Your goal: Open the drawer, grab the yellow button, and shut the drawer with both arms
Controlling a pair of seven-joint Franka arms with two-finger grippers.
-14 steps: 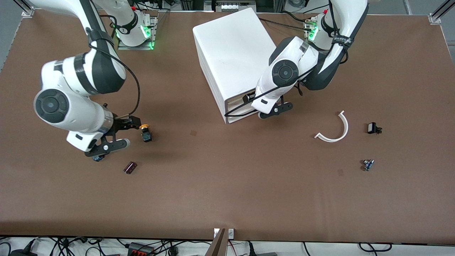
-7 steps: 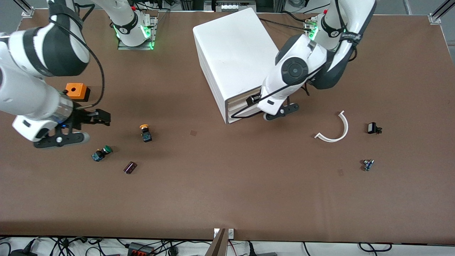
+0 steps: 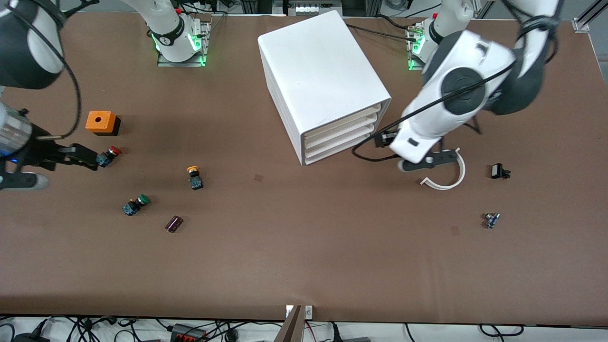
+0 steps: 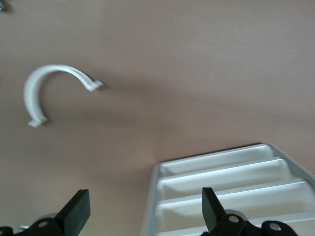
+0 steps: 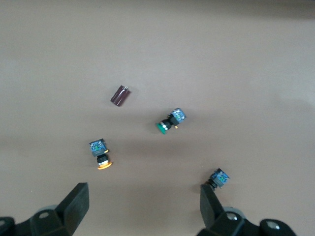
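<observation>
Since half a second ago: left hand (image 3: 388,142) drawn away from the cabinet front toward the left arm's end of the counter; right hand (image 3: 78,156) drawn off toward the counter edge at the right arm's end, uncovering a red-capped button (image 3: 108,156).

Cabinet (image 3: 319,78): white, box-shaped, standing toward the counter's robot-side edge, midway along it. Top drawer (image 3: 343,122): flush with the lower drawers, shut.

Button (image 3: 194,176): yellow-orange cap on a dark body, lying free on the counter (image 3: 304,247), nearer the front camera than the cabinet and toward the right arm's end. Also seen from the right wrist (image 5: 101,156).

Left hand (image 4: 142,214): fingers spread wide, gripping nothing, over bare counter between the cabinet front and a white curved clip (image 3: 446,172).

Right hand (image 5: 142,209): fingers spread wide, empty, just beside the red-capped button, over the counter near the edge at the right arm's end.

Other items, right arm's end: orange box (image 3: 101,122); green-capped button (image 3: 135,205), nearer the front camera than the yellow one; small dark maroon part (image 3: 174,223).

Other items, left arm's end: small black part (image 3: 498,171); small blue-grey part (image 3: 492,220), nearer the front camera.
</observation>
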